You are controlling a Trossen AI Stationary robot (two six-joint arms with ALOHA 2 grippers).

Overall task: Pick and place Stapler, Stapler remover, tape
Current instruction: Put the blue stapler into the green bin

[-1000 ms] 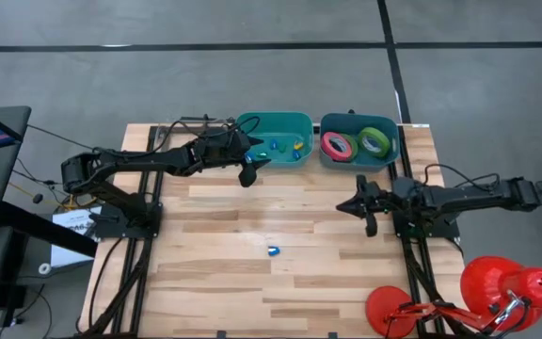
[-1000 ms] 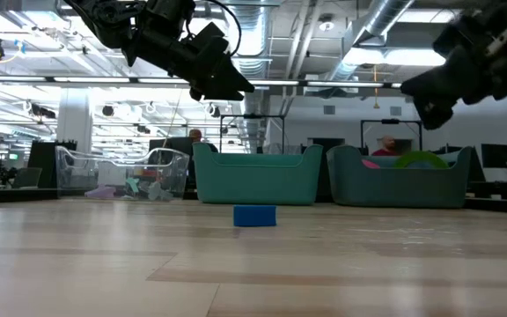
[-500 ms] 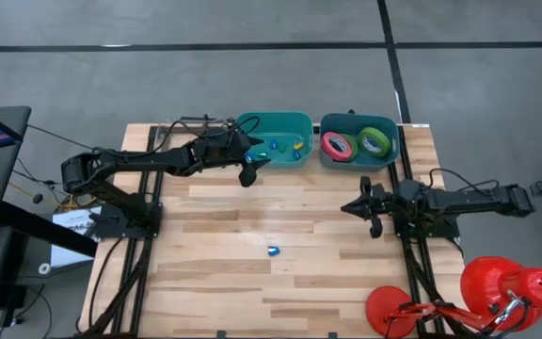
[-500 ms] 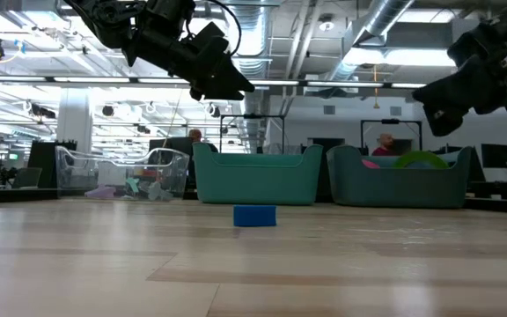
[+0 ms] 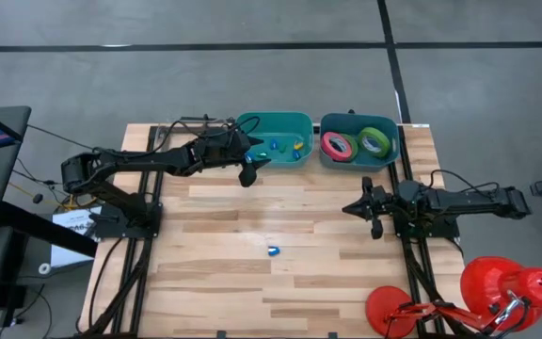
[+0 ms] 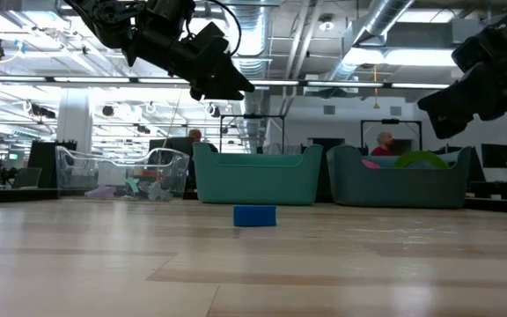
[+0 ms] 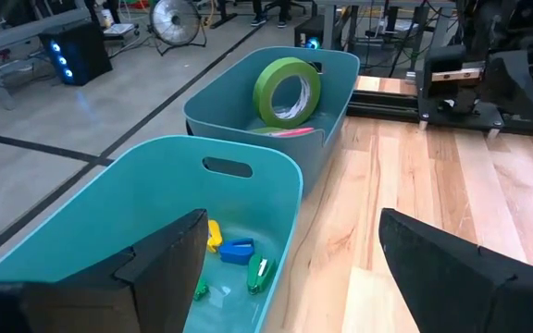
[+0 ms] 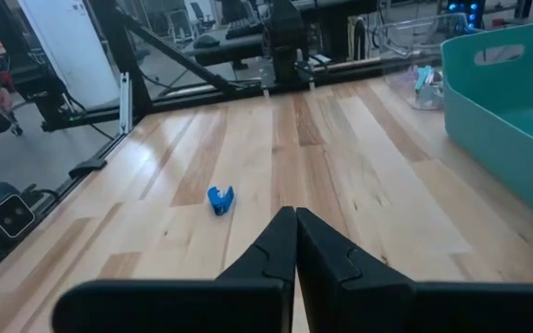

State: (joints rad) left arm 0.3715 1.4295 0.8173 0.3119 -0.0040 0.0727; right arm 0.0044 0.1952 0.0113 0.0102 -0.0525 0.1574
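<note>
Two bins at far edge | left gripper point(image 5: 249, 169) fingers spread wide, empty, just beside teal bin point(image 5: 273, 121) | right gripper point(image 5: 354, 209) fingers pressed together, empty, above table point(image 5: 215, 273) | tape point(image 5: 339, 146) pink-red plus green roll point(image 5: 375, 141) in grey-blue bin point(image 5: 358, 120) | small blue piece point(image 5: 274, 250) mid-table

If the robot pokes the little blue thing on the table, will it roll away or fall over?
Probably neither. The little blue thing looks low and blocky with a flat underside, so it should slide rather than roll. It seems small and light, so a poke might skid it across the smooth wooden table.
</note>
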